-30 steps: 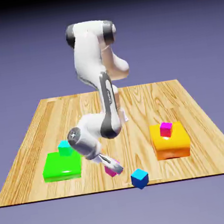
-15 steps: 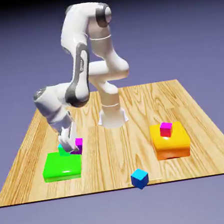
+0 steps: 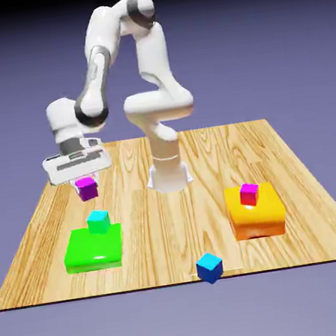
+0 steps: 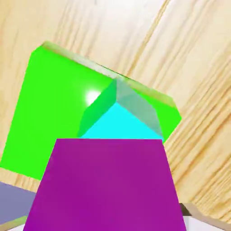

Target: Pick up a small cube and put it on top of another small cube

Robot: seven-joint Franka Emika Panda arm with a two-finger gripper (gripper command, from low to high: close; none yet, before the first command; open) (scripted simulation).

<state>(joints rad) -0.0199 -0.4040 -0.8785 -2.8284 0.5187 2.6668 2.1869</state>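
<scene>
Since a second ago the fingers [image 3: 84, 180] have been carrying the purple cube [image 3: 88, 188] away from the tabletop's near edge, where it lay by the blue cube [image 3: 209, 268], and up over the exterior view's left side; half a second ago the cube was low beside the teal cube [image 3: 98, 222], and now it is hanging higher, clear of everything.

In the exterior view the fingers are clamping the purple cube from above, pressed against its sides, with the white hand flat over it. In the hand view the purple cube [image 4: 106, 185] is filling the bottom, hiding the finger tips. Just past its top edge the teal cube [image 4: 122, 117] is showing at about 12 o'clock, sitting on the green block [image 4: 49, 108], with bare wood of the tabletop [image 4: 198, 90] beyond.

From the purple cube in the exterior view, the teal cube is lying at roughly 6 o'clock, apart from it, with open air between the two. The green block [image 3: 85, 253] is carrying the teal cube near its far edge. Well off at about 4 o'clock the orange block [image 3: 265, 213] is holding a pink cube [image 3: 249, 194], and the blue cube is resting alone at the near edge; none of these is being touched.

As for progress, the pick-up looks done: the cube is lifted and held. What is remaining, by my reading, is lining it up squarely over the teal cube, lowering until the faces meet, and letting go.
</scene>
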